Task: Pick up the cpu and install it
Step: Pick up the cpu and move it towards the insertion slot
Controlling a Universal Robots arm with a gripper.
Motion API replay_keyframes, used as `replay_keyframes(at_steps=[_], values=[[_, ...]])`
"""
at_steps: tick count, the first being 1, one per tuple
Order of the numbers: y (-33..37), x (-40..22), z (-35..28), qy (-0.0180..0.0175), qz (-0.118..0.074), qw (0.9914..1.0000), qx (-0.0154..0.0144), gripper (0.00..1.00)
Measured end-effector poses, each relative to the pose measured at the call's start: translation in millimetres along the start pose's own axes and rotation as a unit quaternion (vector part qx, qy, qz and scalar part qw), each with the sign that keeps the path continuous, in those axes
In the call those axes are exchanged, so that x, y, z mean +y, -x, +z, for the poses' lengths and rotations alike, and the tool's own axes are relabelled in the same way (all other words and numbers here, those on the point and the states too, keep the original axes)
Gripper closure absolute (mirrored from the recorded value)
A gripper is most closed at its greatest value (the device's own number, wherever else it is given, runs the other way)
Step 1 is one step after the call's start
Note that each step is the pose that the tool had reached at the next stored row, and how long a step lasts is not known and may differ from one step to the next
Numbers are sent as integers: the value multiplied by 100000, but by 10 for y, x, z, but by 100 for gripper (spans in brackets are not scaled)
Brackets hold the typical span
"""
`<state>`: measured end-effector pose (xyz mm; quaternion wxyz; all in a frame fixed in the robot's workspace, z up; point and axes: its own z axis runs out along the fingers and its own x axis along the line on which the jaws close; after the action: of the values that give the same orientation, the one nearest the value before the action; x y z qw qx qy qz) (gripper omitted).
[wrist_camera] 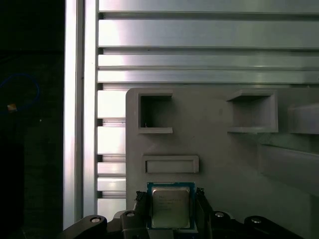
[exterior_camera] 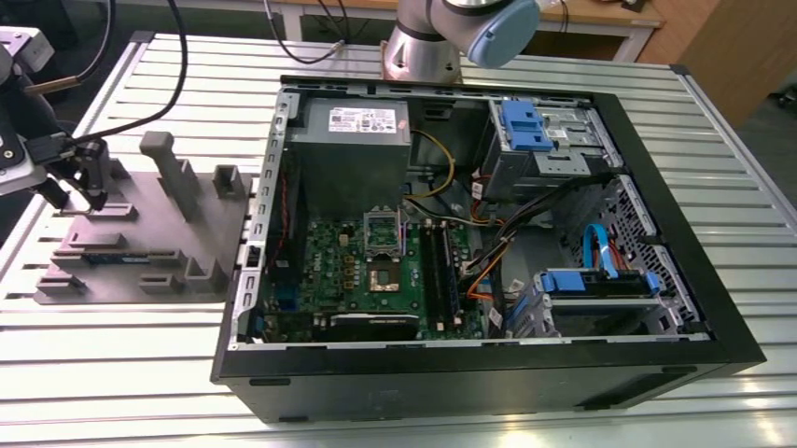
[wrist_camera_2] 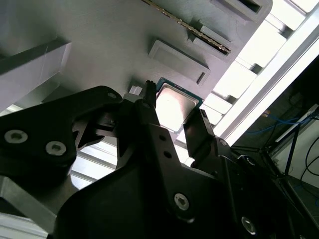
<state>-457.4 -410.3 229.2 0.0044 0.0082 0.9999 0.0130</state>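
Note:
The cpu (wrist_camera: 170, 206) is a small silver-topped square chip with a thin blue-green rim, lying near the edge of the grey fixture plate (wrist_camera: 214, 149). In both wrist views my gripper (wrist_camera: 170, 198) has its two black fingers pressed against opposite sides of the chip (wrist_camera_2: 174, 107). In the exterior view the gripper (exterior_camera: 77, 205) stands low over that plate (exterior_camera: 149, 252) at the exterior view's left. I cannot tell whether the chip is off the plate. The motherboard socket (exterior_camera: 383, 277) sits inside the open computer case (exterior_camera: 486, 252), well to the exterior view's right of the gripper.
The fixture plate carries raised blocks and posts (exterior_camera: 168, 163) and a memory stick (exterior_camera: 118, 255). It lies on a slatted aluminium table (exterior_camera: 125, 355). Inside the case are a grey power supply (exterior_camera: 355, 149), blue drive brackets (exterior_camera: 529, 126) and loose cables (exterior_camera: 498, 243). The arm's base (exterior_camera: 424, 47) stands behind the case.

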Motion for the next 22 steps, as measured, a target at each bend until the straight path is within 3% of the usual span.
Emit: replay_keyframes(at_steps=[22], values=[[0, 1, -51, -2, -1, 100000, 6, 53]])
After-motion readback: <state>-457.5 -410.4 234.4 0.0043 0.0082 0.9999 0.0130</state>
